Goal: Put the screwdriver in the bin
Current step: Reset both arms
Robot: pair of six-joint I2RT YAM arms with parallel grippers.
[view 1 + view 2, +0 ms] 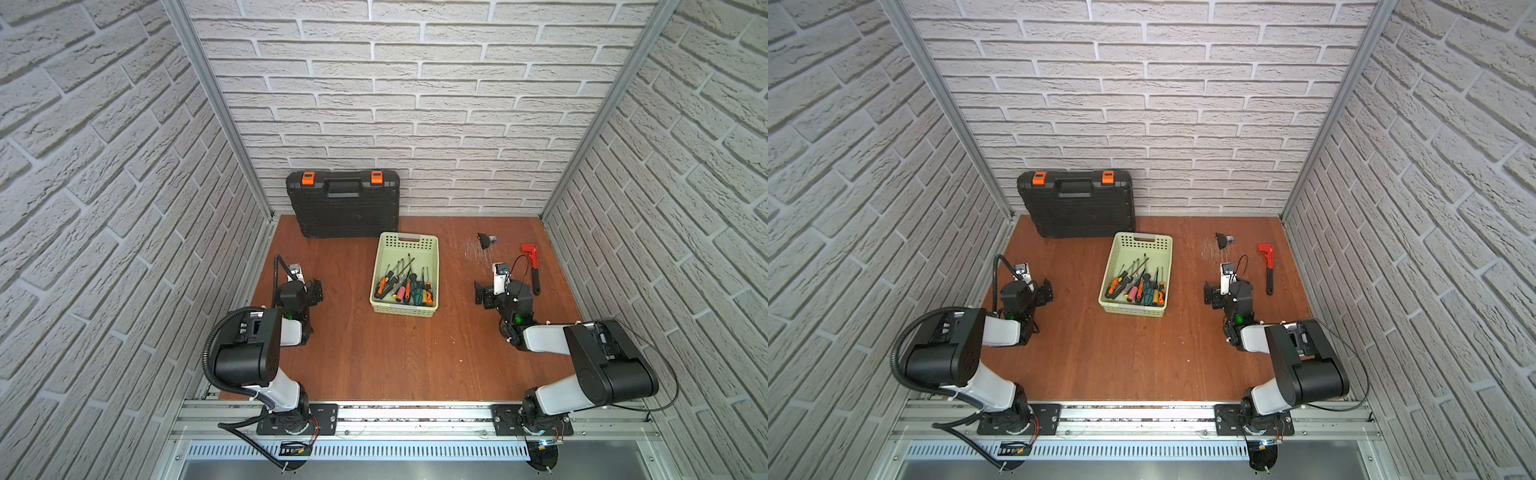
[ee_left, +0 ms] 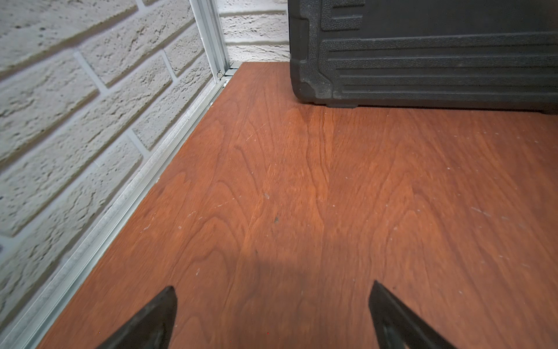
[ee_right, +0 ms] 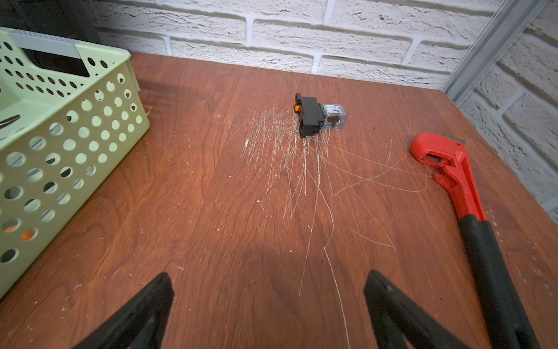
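Screwdrivers (image 1: 405,284) with orange, green, pink and black handles lie heaped inside the pale green bin (image 1: 402,311), handles bunched at the near end and shafts pointing toward the back wall; both top views show none of them out on the wooden table (image 1: 374,361). The bin sits mid-table, its far end just in front of a black toolcase (image 1: 345,203) with orange latches that leans against the brick-pattern wall. To either side, well apart from the bin, both arms are folded low. The left gripper (image 1: 316,291) is empty, and its wrist view shows the fingers spread wide over bare wood (image 2: 273,290), the toolcase ahead. The right gripper (image 1: 482,293) is likewise spread and holding nothing (image 3: 268,278). Its wrist view takes in the bin's perforated side (image 3: 75,145), a small black-and-clear component (image 3: 314,116) sitting amid pale scratches (image 3: 287,157), and a red wrench (image 3: 459,187) with a black grip lying flat near the table's right edge.
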